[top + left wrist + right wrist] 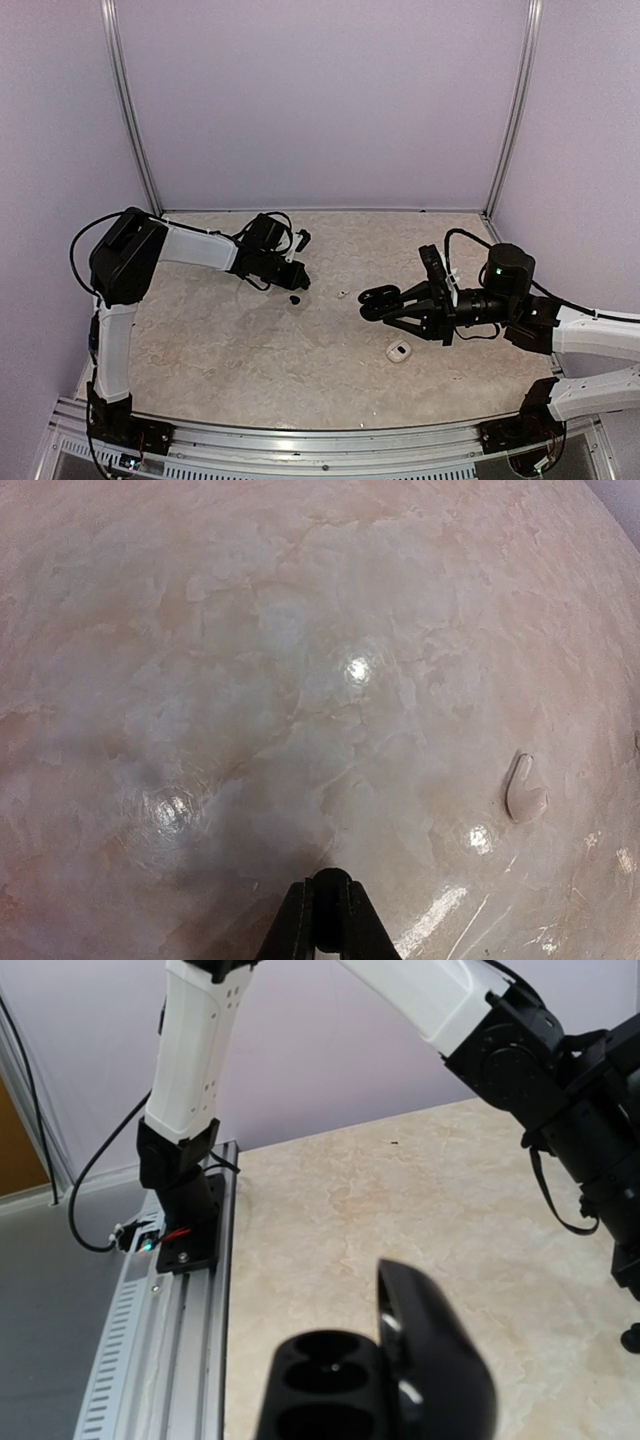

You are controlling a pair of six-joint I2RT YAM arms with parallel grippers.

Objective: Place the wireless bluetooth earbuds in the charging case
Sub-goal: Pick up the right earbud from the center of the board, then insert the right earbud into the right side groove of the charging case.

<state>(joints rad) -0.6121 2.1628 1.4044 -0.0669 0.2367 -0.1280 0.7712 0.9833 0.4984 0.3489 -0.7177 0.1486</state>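
My left gripper (298, 284) hangs low over the table left of centre. In the left wrist view its fingers (290, 925) are closing by a tiny black rounded earbud (332, 878) that lies just past the tips. In the top view a small black bud (295, 298) shows right at those fingertips. My right gripper (398, 306) is shut on the black charging case (373, 298), held above the table at centre right. The case (335, 1385) is open, its lid (440, 1360) stands up, and its round sockets look empty.
A small white oval piece (399, 351) lies on the table in front of the right gripper. Another small pale piece (525, 790) lies to the right of the left gripper. The left arm's base and rail (180, 1250) show behind the case.
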